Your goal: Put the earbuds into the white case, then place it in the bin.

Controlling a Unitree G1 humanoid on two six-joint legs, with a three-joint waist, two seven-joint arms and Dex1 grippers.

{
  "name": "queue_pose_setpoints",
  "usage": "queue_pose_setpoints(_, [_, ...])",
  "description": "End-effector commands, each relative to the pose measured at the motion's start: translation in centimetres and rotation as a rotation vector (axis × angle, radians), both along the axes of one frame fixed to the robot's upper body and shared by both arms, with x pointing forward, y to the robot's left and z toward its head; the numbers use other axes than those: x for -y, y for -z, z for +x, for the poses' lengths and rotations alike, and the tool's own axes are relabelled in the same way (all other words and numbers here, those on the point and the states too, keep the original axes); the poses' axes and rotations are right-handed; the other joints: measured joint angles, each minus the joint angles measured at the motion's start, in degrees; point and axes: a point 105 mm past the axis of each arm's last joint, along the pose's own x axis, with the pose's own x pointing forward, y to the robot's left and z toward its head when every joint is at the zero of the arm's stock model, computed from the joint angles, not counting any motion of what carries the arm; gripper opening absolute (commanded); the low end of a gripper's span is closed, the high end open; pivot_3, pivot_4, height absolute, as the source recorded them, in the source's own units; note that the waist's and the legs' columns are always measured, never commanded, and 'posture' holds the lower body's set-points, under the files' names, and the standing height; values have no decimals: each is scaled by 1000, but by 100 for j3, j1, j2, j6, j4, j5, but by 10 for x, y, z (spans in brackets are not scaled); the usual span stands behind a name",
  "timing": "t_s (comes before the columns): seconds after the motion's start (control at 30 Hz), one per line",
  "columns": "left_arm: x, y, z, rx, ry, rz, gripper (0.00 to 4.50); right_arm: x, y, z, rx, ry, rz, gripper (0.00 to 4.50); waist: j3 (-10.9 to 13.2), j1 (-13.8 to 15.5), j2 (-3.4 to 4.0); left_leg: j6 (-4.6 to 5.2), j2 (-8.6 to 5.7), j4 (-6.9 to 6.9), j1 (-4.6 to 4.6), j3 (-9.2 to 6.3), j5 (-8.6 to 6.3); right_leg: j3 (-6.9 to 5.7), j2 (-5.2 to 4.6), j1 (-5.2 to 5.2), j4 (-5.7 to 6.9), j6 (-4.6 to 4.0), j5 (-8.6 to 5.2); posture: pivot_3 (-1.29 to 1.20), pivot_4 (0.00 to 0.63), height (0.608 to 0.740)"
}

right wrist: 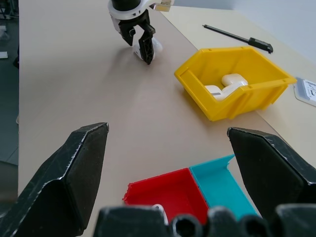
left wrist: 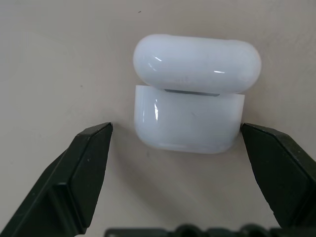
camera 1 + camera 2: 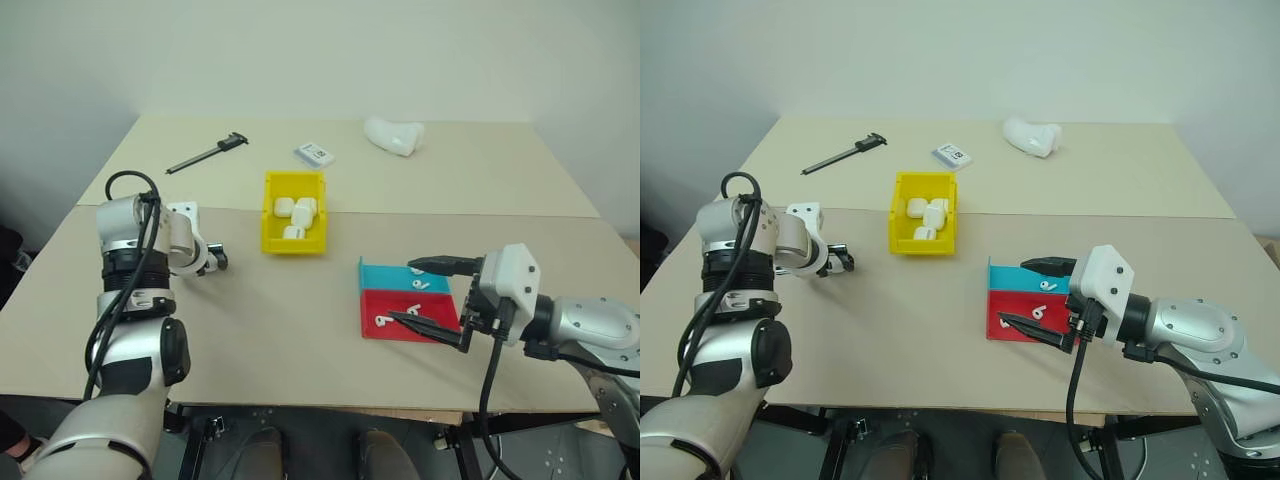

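Left wrist view is showing the white case [image 2: 190, 94] lying on the table straight ahead of the left gripper [image 2: 177, 143], between its two spread fingers [image 2: 84, 163], lid flipped up, its long axis running across from one finger to the other; one finger looks to be just meeting the case's side, the other is standing a little apart, so nothing is being held. Right gripper [image 3: 430, 295] is also standing wide and empty, hovering by the teal-and-red tray [image 3: 385, 300] where the earbuds [image 3: 381, 321] are lying, just beside its lower finger, making the right arm the nearer one for them. Bin [image 3: 270, 235] is sitting between the two grippers
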Motion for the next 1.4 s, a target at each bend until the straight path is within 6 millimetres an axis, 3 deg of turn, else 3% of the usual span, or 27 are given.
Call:
queue_pose_setpoints(0.03, [-2, -11, 6, 59, -7, 12, 4500, -3, -12, -4, 53, -13, -5, 4457, 0, 0, 0, 0, 0, 0, 0, -1, 0, 0, 0, 0, -1, 0, 0, 0, 150, 740])
queue_pose_setpoints(0.5, [5, -21, 8, 104, 21, -47, 4500, -5, -16, -8, 59, -29, -15, 4457, 0, 10, -1, 2, 1, 0, -22, -8, -1, -2, 0, -16, -6, 0, 0, 0, 150, 740])
queue_pose_setpoints(1.0, [2, -9, 9, 93, 20, -55, 4500, -6, -15, -9, 55, -33, -15, 4457, 0, 9, -1, 2, 0, 0, -32, -8, -1, -6, 0, -21, -9, 0, 0, 0, 150, 740])
queue_pose_setpoints(1.1, [2, -6, 9, 87, 22, -59, 3950, -6, -15, -10, 55, -32, -16, 4500, 0, 9, -1, 2, 0, 1, -32, -7, -1, -7, 0, -21, -9, 0, 0, 0, 150, 740])
queue_pose_setpoints(1.23, [-4, -4, 8, 85, 9, -44, 2803, -5, -14, -11, 54, -28, -19, 4500, 0, 9, -1, 2, 0, 1, -32, -7, -1, -7, 0, -20, -9, 0, 0, 0, 150, 740])
queue_pose_setpoints(1.4, [-7, -8, 7, 114, 20, -25, 2804, -4, -13, -11, 52, -25, -23, 4500, 0, 5, -1, 3, 1, 1, -30, -8, -1, -7, 0, -19, -7, 0, 0, 0, 150, 740])
